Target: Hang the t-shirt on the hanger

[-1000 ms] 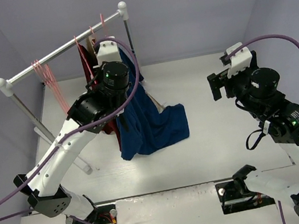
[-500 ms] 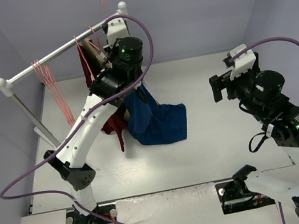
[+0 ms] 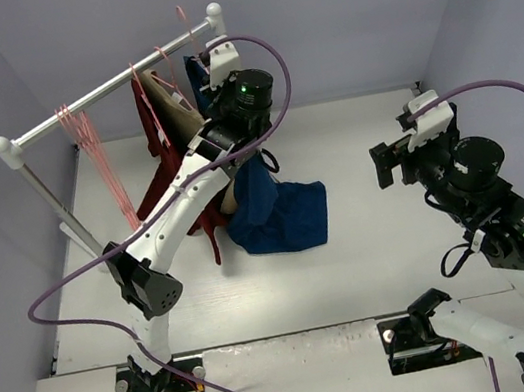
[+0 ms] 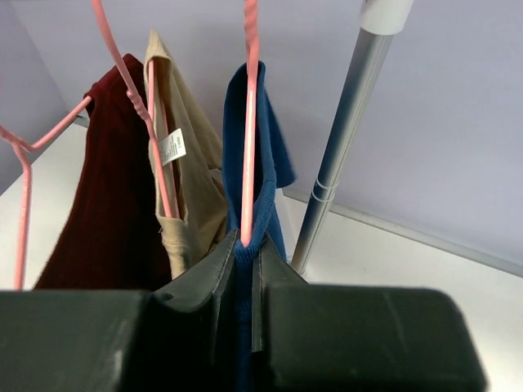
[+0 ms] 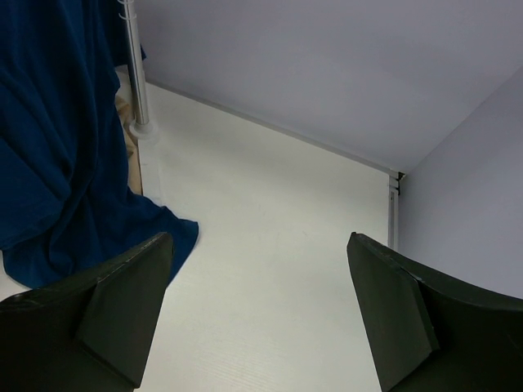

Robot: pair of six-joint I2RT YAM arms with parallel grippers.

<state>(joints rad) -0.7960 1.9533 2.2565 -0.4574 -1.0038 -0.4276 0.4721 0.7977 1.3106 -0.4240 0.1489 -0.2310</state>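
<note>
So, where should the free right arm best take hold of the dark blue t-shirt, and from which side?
Probably the loose lower corner of the t-shirt lying on the table, approached low from the robot's right. That part spreads toward the open right fingers; higher up the cloth is bunched in the shut left fingers.

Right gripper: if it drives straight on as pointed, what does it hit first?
Probably the bare table, short of the back wall; depth is unclear. The right gripper is open and empty; the t-shirt sits left of that line.
</note>
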